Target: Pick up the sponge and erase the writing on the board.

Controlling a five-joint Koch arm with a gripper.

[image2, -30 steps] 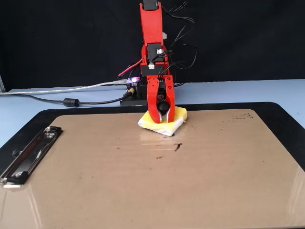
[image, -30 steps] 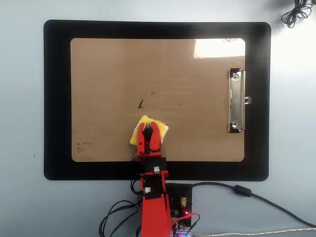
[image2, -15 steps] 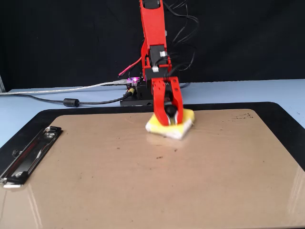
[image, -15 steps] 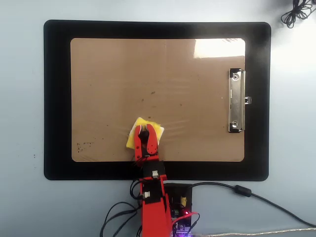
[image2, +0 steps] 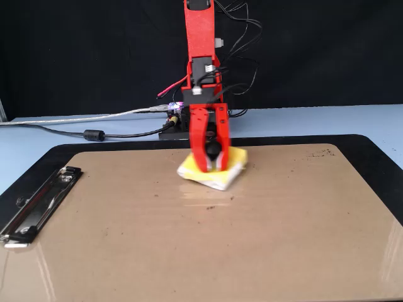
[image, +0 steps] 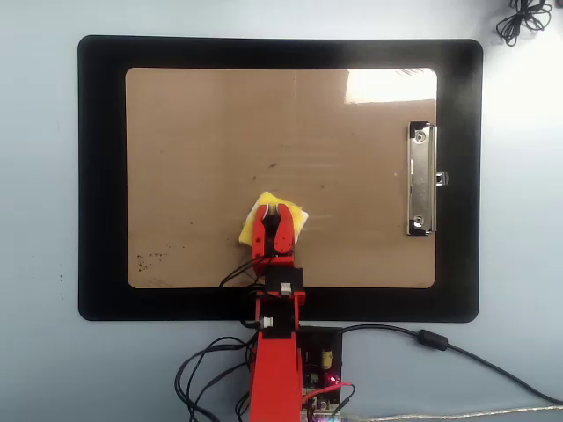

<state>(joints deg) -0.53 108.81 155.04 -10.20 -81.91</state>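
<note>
The brown board [image: 202, 123] lies on a black mat, its silver clip [image: 421, 180] at the right in the overhead view. The yellow sponge [image: 297, 217] rests flat on the board's near-centre, closer to the arm's base. My red gripper [image: 273, 212] stands over it, shut on the sponge itself. In the fixed view the sponge [image2: 236, 160] sits under the gripper [image2: 211, 168], with its white edge facing the camera. The writing is out of view; I see only faint specks [image: 272, 165] on the board [image2: 201, 251].
The black mat [image: 101, 176] frames the board on the pale blue table. Dark specks [image: 151, 259] dot the board's lower left corner in the overhead view. The arm's base and cables [image: 308, 378] sit below the mat. The clip [image2: 38, 204] is at the left in the fixed view.
The gripper slid the sponge left toward the base, then back right and farther out. The small dark mark seen a second ago above the sponge no longer shows.
</note>
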